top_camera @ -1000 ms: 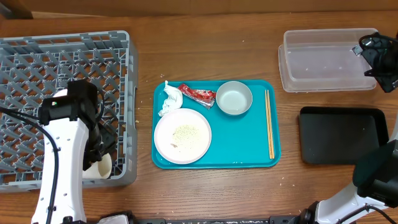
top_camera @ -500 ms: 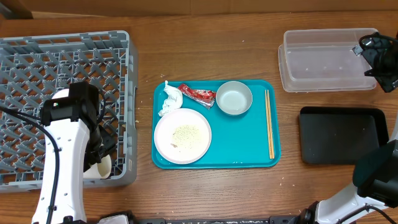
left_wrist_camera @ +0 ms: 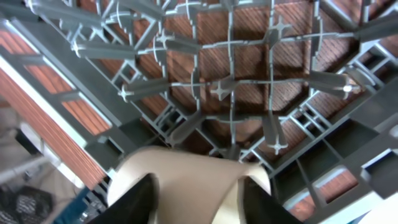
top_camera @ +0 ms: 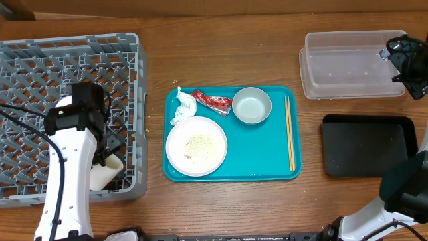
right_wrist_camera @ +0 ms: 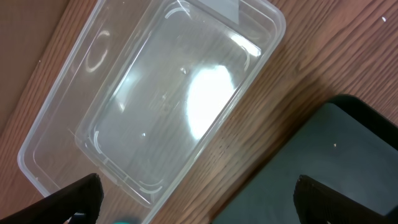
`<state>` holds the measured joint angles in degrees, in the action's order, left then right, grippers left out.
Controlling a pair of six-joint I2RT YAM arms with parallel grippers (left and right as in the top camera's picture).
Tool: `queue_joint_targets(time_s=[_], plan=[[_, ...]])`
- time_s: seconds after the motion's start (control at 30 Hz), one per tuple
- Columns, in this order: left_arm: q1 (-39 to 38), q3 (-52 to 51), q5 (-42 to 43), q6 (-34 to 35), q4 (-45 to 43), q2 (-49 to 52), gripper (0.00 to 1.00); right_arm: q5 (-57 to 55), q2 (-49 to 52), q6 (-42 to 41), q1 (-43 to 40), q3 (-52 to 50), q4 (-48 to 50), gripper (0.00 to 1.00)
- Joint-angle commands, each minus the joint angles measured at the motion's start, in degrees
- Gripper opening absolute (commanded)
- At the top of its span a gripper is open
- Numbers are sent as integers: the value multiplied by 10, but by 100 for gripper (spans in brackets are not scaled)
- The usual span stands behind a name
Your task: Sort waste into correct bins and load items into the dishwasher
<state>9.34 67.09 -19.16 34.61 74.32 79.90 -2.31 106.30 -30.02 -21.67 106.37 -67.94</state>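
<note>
My left gripper (left_wrist_camera: 196,200) is down inside the grey dish rack (top_camera: 40,60), closing on the small white cup (top_camera: 108,175). In the left wrist view the cup (left_wrist_camera: 186,180) sits between both dark fingers above the rack's lattice (left_wrist_camera: 230,87). On the teal tray lie a large white plate (top_camera: 175,155) with rice-like crumbs (top_camera: 198,142), a small round bowl (top_camera: 251,106), a crumpled white napkin (top_camera: 180,107) and a red wrapper (top_camera: 212,102). My right gripper (right_wrist_camera: 199,202) hangs open at the far right, over the clear tub (right_wrist_camera: 168,106) and black tray (right_wrist_camera: 348,149).
Wooden chopsticks (top_camera: 289,134) lie along the right side of the teal tray (top_camera: 267,161). The clear tub (top_camera: 348,67) stands at the back right, with the black tray (top_camera: 368,146) in front of it. The rack fills the left of the table.
The cup has turned onto a slant near the rack's front corner. My left jaws have narrowed on it. The right arm has not moved.
</note>
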Motion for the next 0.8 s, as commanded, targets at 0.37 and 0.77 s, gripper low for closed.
queue_joint_targets(time_s=[0.37,0.77], plan=[[0,-4,-5,-4,-13,4,4,0,0,-3,0,2,3,100],[0,102,164,-3,4,4,75,0,0,-3,0,2,3,100]])
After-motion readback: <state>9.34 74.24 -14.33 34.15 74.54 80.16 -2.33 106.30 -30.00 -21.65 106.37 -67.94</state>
